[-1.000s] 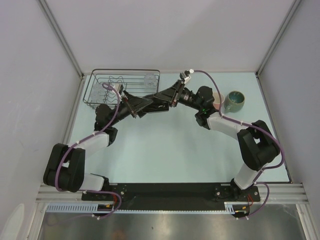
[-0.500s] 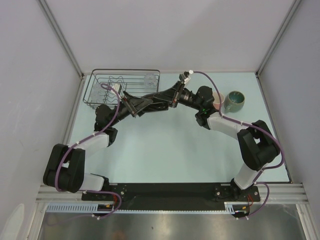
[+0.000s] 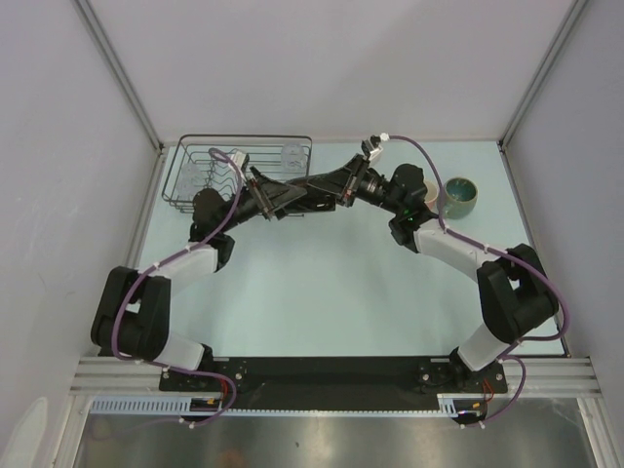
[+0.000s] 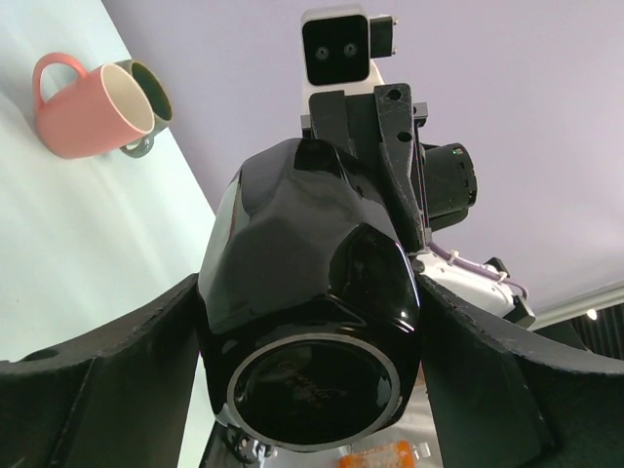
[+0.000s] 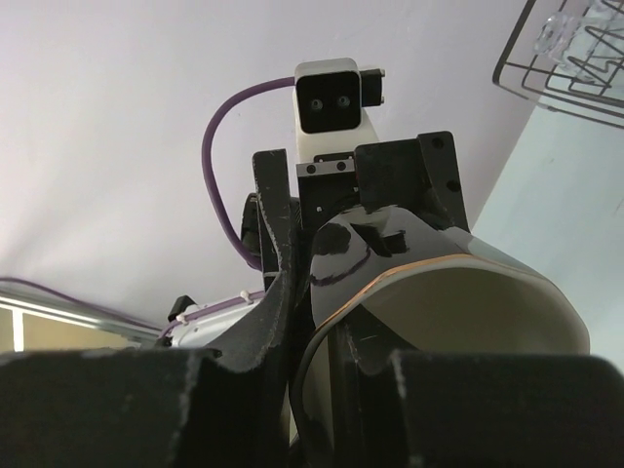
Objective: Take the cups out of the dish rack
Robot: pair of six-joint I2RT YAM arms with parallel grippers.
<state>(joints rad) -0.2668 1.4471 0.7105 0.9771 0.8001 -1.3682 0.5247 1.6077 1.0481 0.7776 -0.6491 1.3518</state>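
The small black mug (image 4: 312,292) hangs in the air between both grippers near the table's middle back (image 3: 304,191). My left gripper (image 4: 312,400) has a finger on each side of the mug's body, base towards its camera. My right gripper (image 5: 327,351) pinches the mug's wall (image 5: 468,283), one finger inside the rim and one outside. The black wire dish rack (image 3: 195,200) stands at the back left with the clear glass tumbler (image 3: 292,156) in its right end. The pink cup (image 4: 88,107) and the green-teal cup (image 3: 458,198) stand on the table at the right.
The pink cup (image 3: 430,191) is half hidden behind my right arm in the top view. The rack's corner and the tumbler (image 5: 570,29) show at the upper right of the right wrist view. Grey walls close the table on three sides.
Both arms have shifted a little towards the back with the mug between them. The right arm has moved slightly right and the left wrist has drawn nearer the rack.
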